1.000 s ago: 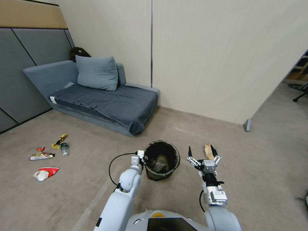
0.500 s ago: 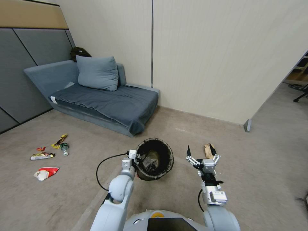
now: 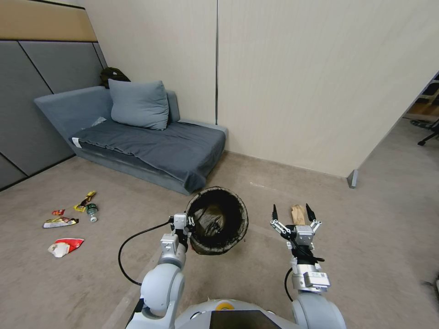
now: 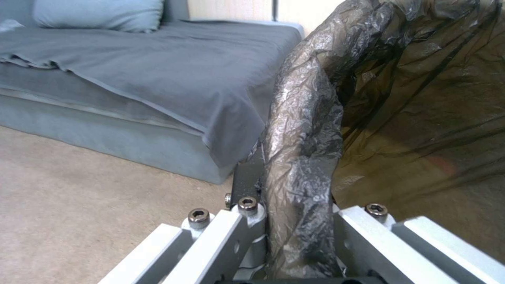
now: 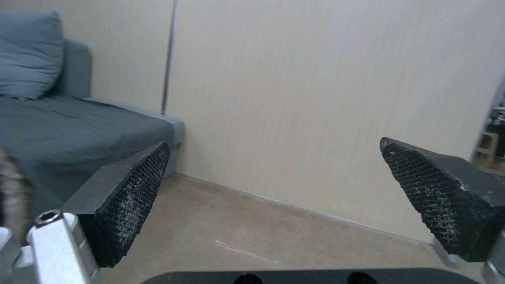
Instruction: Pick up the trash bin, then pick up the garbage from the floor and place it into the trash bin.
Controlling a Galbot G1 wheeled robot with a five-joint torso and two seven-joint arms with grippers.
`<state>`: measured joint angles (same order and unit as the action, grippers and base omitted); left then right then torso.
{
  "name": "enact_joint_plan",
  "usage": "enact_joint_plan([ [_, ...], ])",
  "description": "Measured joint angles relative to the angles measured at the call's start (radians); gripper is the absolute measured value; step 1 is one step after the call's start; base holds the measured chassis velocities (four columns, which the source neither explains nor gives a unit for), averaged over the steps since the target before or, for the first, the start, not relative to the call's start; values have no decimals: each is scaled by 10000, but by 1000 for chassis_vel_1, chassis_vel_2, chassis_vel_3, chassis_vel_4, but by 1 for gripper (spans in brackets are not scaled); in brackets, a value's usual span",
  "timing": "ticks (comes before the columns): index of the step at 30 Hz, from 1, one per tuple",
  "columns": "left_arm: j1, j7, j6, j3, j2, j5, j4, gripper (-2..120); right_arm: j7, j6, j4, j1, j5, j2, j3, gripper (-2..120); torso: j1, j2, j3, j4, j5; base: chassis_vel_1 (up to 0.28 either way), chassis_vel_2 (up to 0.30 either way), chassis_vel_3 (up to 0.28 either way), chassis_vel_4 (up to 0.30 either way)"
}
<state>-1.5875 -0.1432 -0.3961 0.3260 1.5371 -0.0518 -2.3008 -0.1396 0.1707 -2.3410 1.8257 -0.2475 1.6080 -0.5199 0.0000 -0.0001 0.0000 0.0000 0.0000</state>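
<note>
In the head view the trash bin, a round bucket under a black bag liner, hangs off the floor and tilts its mouth toward me. My left gripper is shut on its near-left rim; the left wrist view shows the lined rim pinched between that gripper's fingers. My right gripper is open and holds nothing, to the right of the bin, its pads spread wide. A tan piece of garbage lies on the floor just beyond it. More garbage lies far left: yellow wrapper, small bottle, silvery wrapper, red-and-white piece.
A grey sofa with a pillow stands against the wall at the back left. A pale partition wall ends at a foot on the right, with a chair base beyond. Open carpet lies between me and the litter.
My left arm has lifted the bin off the floor, drawn it up and slightly left, and tilted its mouth toward me. The right gripper has risen a little and stays open.
</note>
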Motion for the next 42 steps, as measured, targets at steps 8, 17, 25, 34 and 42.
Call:
enact_joint_plan([
  [8, -78, -44, 153, -77, 7, -88, 95, 1, -73, -43, -7, 5, 0, 0, -17, 100, 0, 0, 0, 0, 0, 0, 0, 0, 0],
  [17, -53, -79, 184, -132, 35, -144, 328, 1, -77, -45, 19, -37, 0, 0, -52, 100, 0, 0, 0, 1, 0, 0, 0, 0, 0],
  [25, -47, -84, 196, -196, 51, -187, 441, 1, -77, -36, 92, -83, 4, 0, -101, 100, 0, 1, 0, 1, 1, -32, 34, 32, -42],
  [34, -51, -81, 222, -221, 63, -255, 496, 1, -68, 6, 199, -155, 53, 1, -217, 100, 1, 0, 0, 2, 2, -82, 86, 82, -86],
  [42, -71, -78, 245, -203, 59, -262, 523, 1, -61, 16, 209, -160, 61, 1, -228, 100, 0, 1, 0, 0, 0, -56, 45, 47, -58],
])
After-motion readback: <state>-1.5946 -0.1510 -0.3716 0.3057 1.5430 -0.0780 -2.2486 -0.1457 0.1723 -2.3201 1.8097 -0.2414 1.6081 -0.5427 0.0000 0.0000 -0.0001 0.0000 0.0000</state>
